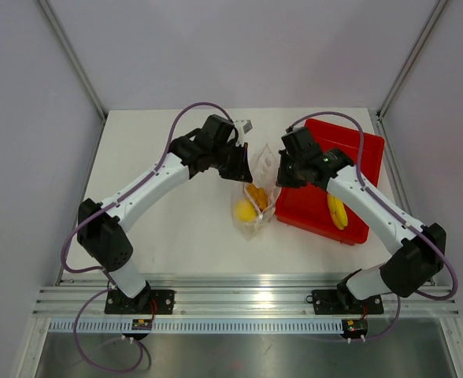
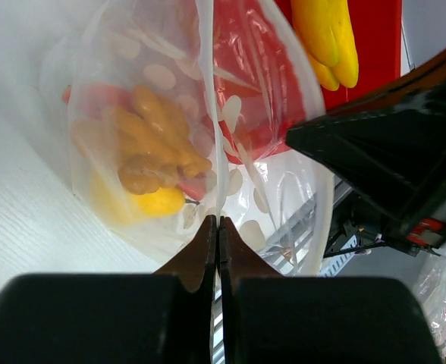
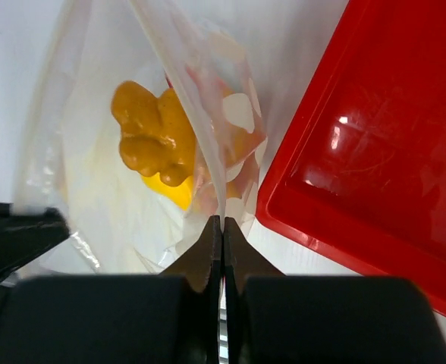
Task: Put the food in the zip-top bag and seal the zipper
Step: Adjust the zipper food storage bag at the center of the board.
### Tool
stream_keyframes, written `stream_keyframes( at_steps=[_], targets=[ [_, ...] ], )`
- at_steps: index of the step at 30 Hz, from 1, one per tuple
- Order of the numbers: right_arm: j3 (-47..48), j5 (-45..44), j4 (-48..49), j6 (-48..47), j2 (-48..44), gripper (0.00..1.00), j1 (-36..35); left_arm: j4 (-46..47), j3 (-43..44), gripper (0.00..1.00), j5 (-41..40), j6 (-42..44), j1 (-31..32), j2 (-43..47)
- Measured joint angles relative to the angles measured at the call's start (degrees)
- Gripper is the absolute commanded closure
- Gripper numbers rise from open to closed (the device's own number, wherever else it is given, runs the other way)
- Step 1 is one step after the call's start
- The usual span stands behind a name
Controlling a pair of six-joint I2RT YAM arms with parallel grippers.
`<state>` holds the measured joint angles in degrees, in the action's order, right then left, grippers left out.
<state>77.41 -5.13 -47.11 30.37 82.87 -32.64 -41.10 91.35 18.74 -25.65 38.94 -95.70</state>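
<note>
The zip-top bag hangs between my two grippers over the table's middle. Orange-yellow knobbly pieces, a yellow lump and a pink-red piece lie inside it. My left gripper is shut on the bag's mouth edge, where the thin zipper strip runs up from its tips. The right gripper pinches that edge from the other side, with the knobbly pieces just beyond. A yellow banana lies in the red tray.
The red tray sits directly right of the bag, its rim close beside my right fingers. A small grey bracket is fixed to the back of the left gripper. Enclosure walls stand at the back and sides.
</note>
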Motion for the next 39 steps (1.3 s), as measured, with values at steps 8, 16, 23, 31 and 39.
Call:
stream_keyframes(
  at_steps=[8,16,23,31,39],
  targets=[
    [3.02,-0.44,-0.81,-0.55,-5.84,1.00,0.00,0.07,0.02,1.00,0.07,0.09,0.00,1.20],
    [-4.04,-1.29,1.40,-0.35,-3.76,1.00,0.00,1.03,-0.42,1.00,-0.02,-0.85,0.00,2.14],
    [-5.33,-2.51,2.12,-0.13,-2.29,1.00,0.09,0.00,3.10,1.00,-0.11,-0.92,0.00,0.92],
    [-5.09,-3.28,2.47,-0.22,-2.23,1.00,3.08,0.04,3.63,1.00,-0.66,-0.92,0.00,0.70],
    [-7.91,-3.19,3.98,-0.44,-2.05,0.92,5.27,0.35,2.19,1.00,-1.09,-1.09,-0.07,0.44]
  ],
)
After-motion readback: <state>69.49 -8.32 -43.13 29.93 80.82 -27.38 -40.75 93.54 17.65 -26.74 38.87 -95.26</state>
